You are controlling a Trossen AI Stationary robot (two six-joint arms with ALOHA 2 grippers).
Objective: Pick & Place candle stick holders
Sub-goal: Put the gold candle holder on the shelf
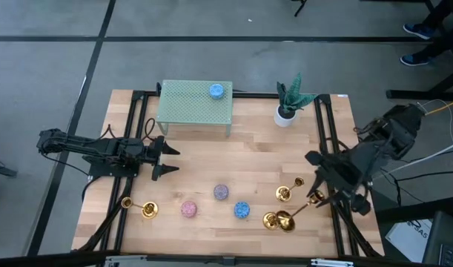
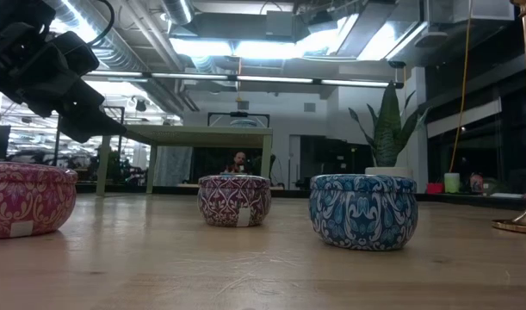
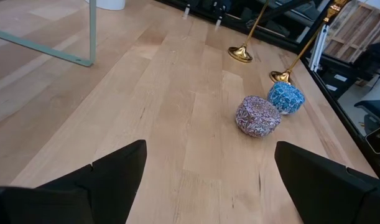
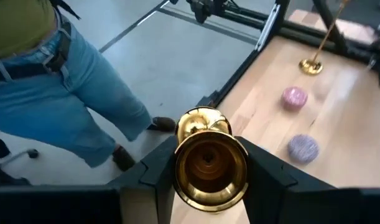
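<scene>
Right gripper (image 1: 316,197) is clamped on a candlestick holder (image 4: 207,160) by its cup end, at the front right of the table (image 1: 204,159); in the high view the held holder (image 1: 300,209) slants from the fingers down-left with its base by another holder's base (image 1: 270,220), contact between them can't be told. Third holder (image 1: 283,193) stands just behind those, stem angled toward the right gripper. Fourth holder (image 1: 139,208) stands upright at the front left. Between them along the front: pink candle (image 1: 189,209), blue candle (image 1: 242,210), and purple-grey candle (image 1: 222,192) slightly further back. Left gripper (image 1: 170,159) hovers mid-left over bare wood, fingers (image 3: 109,177) spread wide, nothing in them. At the back: green mesh stand (image 1: 195,105) with a second blue candle (image 1: 216,90) on top, potted plant (image 1: 289,100) to its right. Right wrist view shows a person in jeans (image 4: 59,81) standing on the floor off the table's edge
</scene>
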